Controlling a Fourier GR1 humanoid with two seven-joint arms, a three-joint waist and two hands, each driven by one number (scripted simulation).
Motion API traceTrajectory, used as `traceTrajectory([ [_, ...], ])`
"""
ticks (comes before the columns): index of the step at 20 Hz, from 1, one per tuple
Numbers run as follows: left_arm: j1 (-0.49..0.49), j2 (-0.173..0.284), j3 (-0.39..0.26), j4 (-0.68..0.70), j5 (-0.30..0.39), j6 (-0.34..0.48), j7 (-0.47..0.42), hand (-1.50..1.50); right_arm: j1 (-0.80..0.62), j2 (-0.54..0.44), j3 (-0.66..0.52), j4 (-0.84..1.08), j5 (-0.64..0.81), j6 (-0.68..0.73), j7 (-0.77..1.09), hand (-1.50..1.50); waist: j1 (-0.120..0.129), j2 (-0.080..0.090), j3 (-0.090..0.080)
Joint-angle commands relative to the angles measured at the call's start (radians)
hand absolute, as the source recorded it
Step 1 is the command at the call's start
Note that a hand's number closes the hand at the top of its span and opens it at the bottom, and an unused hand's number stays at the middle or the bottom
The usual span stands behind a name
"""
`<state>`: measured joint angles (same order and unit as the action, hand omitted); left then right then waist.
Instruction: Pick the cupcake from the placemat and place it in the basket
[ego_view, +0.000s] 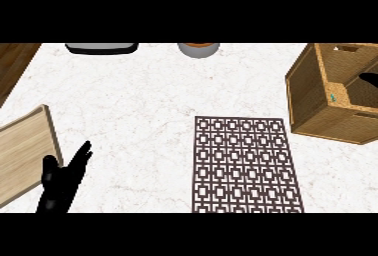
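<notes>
the white marble counter (148, 100) carries a woven wooden basket (314, 100) and a bare brown lattice placemat (247, 165). the cupcake isn't visible. a dark shape inside the basket may be the right hand; its state is unclear. left hand (63, 182) rests open. likely soft and light, the cupcake is best gripped at its base.

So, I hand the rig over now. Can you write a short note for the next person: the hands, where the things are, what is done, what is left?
Left hand: open, resting at the lower left, fingers up, holding nothing.
Right hand: only a dark part shows at the right edge, inside the basket; its grip cannot be read.
Placemat: no cupcake on it.
Cupcake: not visible; possibly hidden by the right hand in the basket.
Done: cupcake is off the placemat.
Left: confirm it lies in the basket, then bring the right hand out.
</notes>
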<state>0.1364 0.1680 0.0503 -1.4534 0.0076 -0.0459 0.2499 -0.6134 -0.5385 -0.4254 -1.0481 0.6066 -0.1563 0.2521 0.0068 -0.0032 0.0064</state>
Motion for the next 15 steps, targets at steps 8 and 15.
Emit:
traceTrajectory([
  [8,-0.003,-0.022,-0.003,0.059,-0.023,0.004,-0.001,0.00,0.029,-0.077,-0.155,-0.030,-0.166,-0.009,-0.009,-1.50,-0.008,0.003,-0.006],
  [15,0.014,0.014,0.046,0.034,0.026,-0.036,0.032,0.00,0.223,-0.183,-0.297,-0.130,-0.280,0.092,0.003,-1.50,-0.022,0.000,-0.006],
])
